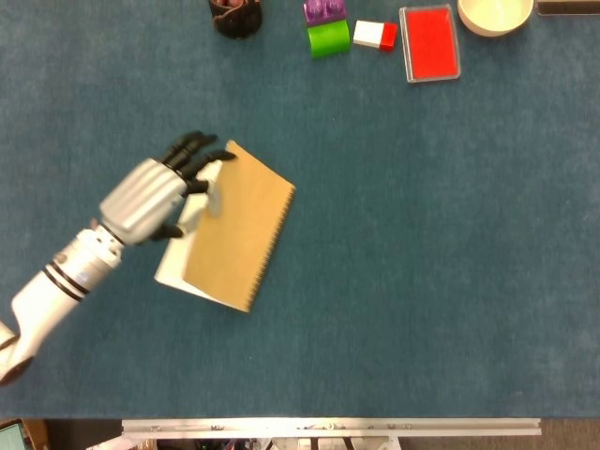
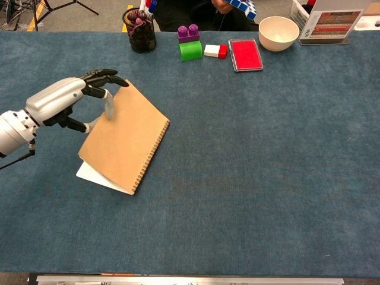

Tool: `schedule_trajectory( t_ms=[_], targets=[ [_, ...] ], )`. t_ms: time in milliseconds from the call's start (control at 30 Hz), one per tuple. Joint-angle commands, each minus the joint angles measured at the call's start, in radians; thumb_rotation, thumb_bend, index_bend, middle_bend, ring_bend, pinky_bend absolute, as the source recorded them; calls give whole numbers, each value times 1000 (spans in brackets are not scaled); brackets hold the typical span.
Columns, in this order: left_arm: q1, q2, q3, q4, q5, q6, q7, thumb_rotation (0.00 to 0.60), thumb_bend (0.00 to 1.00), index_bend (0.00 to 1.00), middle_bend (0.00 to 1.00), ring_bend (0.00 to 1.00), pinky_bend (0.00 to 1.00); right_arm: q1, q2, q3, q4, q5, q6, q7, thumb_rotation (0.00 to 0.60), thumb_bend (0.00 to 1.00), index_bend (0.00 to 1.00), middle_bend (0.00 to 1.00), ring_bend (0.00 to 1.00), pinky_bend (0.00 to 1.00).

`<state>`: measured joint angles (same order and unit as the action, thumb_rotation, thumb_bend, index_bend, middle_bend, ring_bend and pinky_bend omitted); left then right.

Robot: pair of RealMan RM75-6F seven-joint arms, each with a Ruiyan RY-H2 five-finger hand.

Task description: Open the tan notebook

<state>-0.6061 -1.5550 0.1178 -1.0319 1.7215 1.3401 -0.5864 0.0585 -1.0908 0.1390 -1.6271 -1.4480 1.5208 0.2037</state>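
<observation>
The left hand [image 1: 155, 195], silver-backed with black fingers [image 2: 102, 75], is clamped on the free edge of the tan cardboard cover [image 1: 236, 223] of the spiral-bound tan notebook [image 2: 122, 138], pinching it near the middle of that edge, with the thumb seemingly beneath the cover. The cover is lifted a little off the white pages [image 2: 94, 173], which show as a pale wedge along the near-left side. The right hand is not in either view.

The notebook lies left of centre on the blue felt-covered bench [image 1: 422, 234], turned at an angle so its wire spiral binding [image 2: 151, 147] faces right and towards the middle of the bench. It sits well apart from everything else.

Along the far edge stand a dark pen cup [image 2: 140, 29], a green and purple toy block [image 2: 190, 43], a small red-and-white block [image 2: 215, 51], a flat red case [image 2: 245, 54] and a cream bowl [image 2: 278, 31].

The notebook looks light, and it probably slides easily on the felt. The cover seems thin and somewhat bendy, so a pinch at 1 corner is likely to bow it. A hold near the middle of the free edge, opposite the spiral, would probably swing it over more evenly. The pages underneath stay flat on the bench as it lifts.
</observation>
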Motion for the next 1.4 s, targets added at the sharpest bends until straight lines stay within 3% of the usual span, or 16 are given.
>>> schedule_trajectory(
  t_ms=[33,300,467,700,1100,1400],
  targets=[
    [11,16,-16,32,-27,-9,-14,600,507,738,168,8,0,0,1,1,-1,0,2,0,600,532,382,369,277,367],
    [37,22,-45,98,-83,-32,-46,600,507,738,169,8,0,3,0,0,-3,-5,0,1,600,532,382,369,277,367],
    [45,41,-46,70,-60,8,-16,600,507,734,168,8,0,2,0,-2,-3,-9,3,4,600,532,382,369,277,367],
    [47,73,-52,-79,-15,47,222,600,507,732,165,8,0,-6,4,-5,-3,-10,13,6,600,532,382,369,277,367],
    [40,103,-71,-413,-50,-59,580,600,507,728,162,8,0,-13,-1,-7,9,-8,19,19,600,531,382,369,277,367],
    [62,83,-46,-508,-58,-106,757,600,507,721,162,8,0,-21,-4,-8,29,-3,24,38,600,532,382,369,277,367]
  ],
)
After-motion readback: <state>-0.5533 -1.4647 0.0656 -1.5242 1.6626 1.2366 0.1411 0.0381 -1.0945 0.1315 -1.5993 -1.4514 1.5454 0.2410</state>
